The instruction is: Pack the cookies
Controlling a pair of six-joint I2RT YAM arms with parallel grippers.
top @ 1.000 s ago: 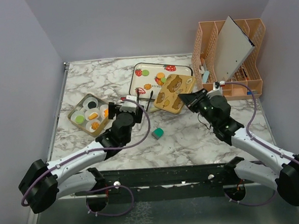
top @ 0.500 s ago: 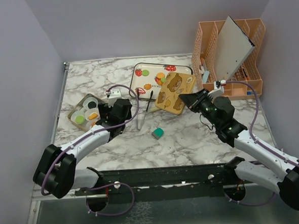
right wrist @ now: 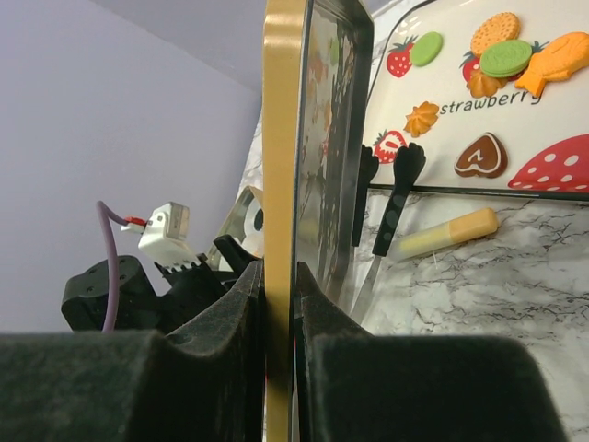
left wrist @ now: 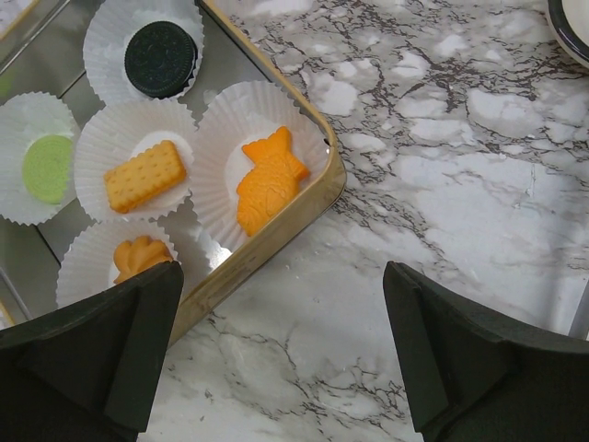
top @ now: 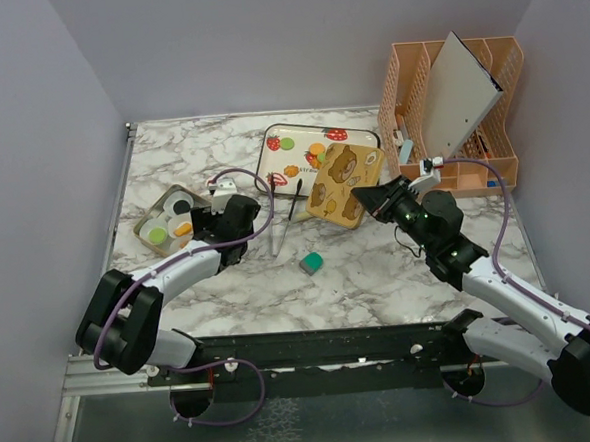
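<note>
Five cookies [left wrist: 271, 180] sit in white paper cups [left wrist: 221, 120] inside the gold-rimmed tin [left wrist: 308, 204] at the table's left. They are black round, green, rectangular, fish-shaped, and an orange one half hidden behind a finger [left wrist: 92, 359]. The frame edge cuts the green one's cup. More cookies lie on the strawberry tray [right wrist: 515, 138], part of it screened by the lid [right wrist: 281, 138], seen edge-on. The left gripper [left wrist: 281, 313] hovers over the tin's corner, jaws wide and empty. The right gripper [right wrist: 279, 299] pinches the lid's gold rim. Tongs [right wrist: 391, 216] lie with their black tips on the tray's rim.
</note>
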